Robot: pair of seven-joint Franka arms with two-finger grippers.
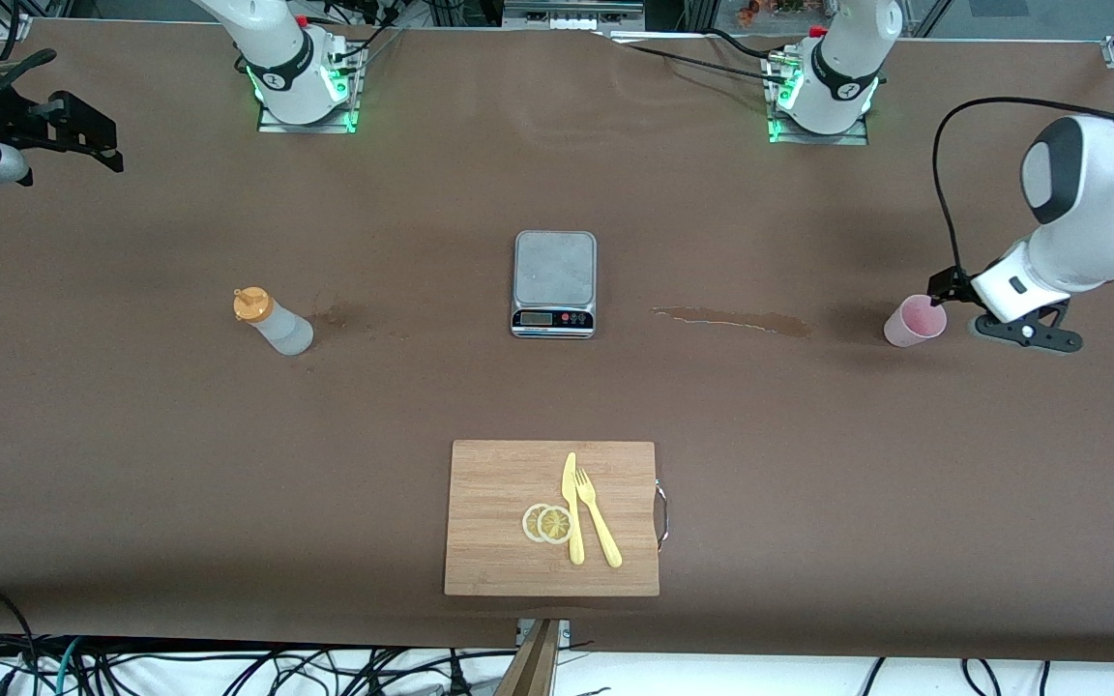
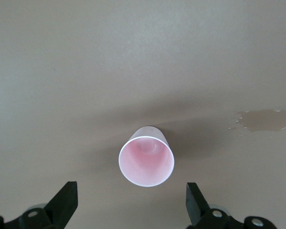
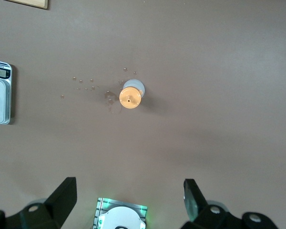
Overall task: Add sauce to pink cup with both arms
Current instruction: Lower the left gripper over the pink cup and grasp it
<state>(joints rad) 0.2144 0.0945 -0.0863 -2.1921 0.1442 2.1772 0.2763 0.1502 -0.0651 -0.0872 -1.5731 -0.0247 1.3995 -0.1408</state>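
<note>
2 tools, jaws apart: left tool [image 2: 131, 202] by 1 pink cup [image 2: 146, 161], right tool [image 3: 128, 200] over 1 sauce bottle [image 3: 131, 95]

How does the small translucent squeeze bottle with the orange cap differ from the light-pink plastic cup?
The translucent squeeze bottle with the orange cap is closed on top; the light-pink plastic cup is open and looks empty. The bottle stands toward the right arm's end of the table, with the open right gripper high above it; the cup stands toward the left arm's end, right beside the open left gripper. Both stand upright and untouched.
</note>
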